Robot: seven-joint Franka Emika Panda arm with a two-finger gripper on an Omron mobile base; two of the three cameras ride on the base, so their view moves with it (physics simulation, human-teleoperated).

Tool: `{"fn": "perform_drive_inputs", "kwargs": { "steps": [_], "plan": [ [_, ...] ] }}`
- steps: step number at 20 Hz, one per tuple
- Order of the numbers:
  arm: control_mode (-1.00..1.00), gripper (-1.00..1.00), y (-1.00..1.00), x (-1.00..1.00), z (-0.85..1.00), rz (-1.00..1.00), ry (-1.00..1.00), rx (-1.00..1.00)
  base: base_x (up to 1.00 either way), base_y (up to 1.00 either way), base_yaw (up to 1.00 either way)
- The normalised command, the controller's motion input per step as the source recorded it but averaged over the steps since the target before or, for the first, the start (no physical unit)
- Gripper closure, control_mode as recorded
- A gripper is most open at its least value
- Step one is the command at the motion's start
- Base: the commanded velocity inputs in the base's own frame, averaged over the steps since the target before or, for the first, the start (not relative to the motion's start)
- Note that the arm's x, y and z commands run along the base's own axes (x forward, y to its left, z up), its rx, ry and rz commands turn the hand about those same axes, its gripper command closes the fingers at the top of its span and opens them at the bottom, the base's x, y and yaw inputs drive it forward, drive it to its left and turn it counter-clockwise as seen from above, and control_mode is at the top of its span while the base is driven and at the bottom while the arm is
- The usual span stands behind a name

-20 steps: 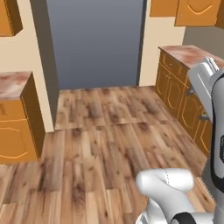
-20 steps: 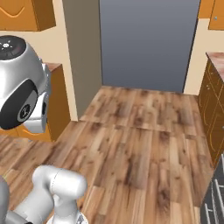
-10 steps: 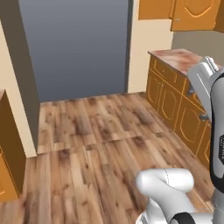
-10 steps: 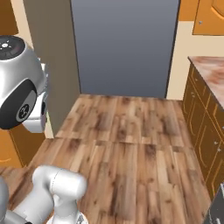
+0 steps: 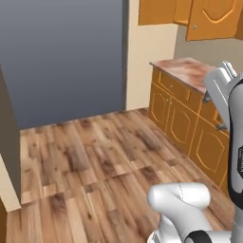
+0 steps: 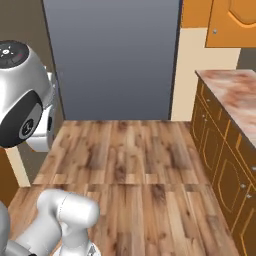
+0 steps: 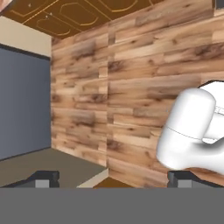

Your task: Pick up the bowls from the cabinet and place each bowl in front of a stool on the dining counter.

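Observation:
In the hand view my gripper [image 7: 113, 179] is open, its two dark fingertips [image 7: 43, 178] set wide apart with nothing between them. It looks along the wooden plank floor [image 7: 144, 65]. The bowls and the dining counter are out of view. An orange wall cabinet [image 5: 190, 16] hangs at the upper right of the left base view, and its door [image 6: 232, 22] sits at the top right of the right base view. Its inside is hidden.
A low wall counter [image 5: 187, 71] with a mottled pink top and arched-panel doors [image 6: 220, 165] runs along the right. A wide grey doorway [image 5: 66, 57] fills the back wall, with a beige wall post [image 6: 187, 75] beside it. Open wooden floor [image 6: 130, 165] lies ahead.
The whole picture has shifted, so the base has turned. The left counter has slid out of frame and the right counter and wall cabinet now sit nearer the middle. The gripper stays open.

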Motion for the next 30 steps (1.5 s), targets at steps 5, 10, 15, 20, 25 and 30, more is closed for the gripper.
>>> {"fn": "perform_drive_inputs", "kwargs": {
  "steps": [5,10,15,20,25,30],
  "plan": [
    [1.0,-1.0,0.0,0.0,0.0,0.0,0.0,0.0,1.0,0.43,-0.39],
    [1.0,-1.0,0.0,0.0,0.0,0.0,0.0,0.0,1.0,0.47,-0.42],
    [1.0,-1.0,0.0,0.0,0.0,0.0,0.0,0.0,1.0,0.65,-0.35],
    [1.0,-1.0,0.0,0.0,0.0,0.0,0.0,0.0,1.0,0.62,-0.36],
    [1.0,-1.0,0.0,0.0,0.0,0.0,0.0,0.0,1.0,0.53,-0.39],
    [1.0,-1.0,0.0,0.0,0.0,0.0,0.0,0.0,1.0,0.56,-0.39]
  ]
}}
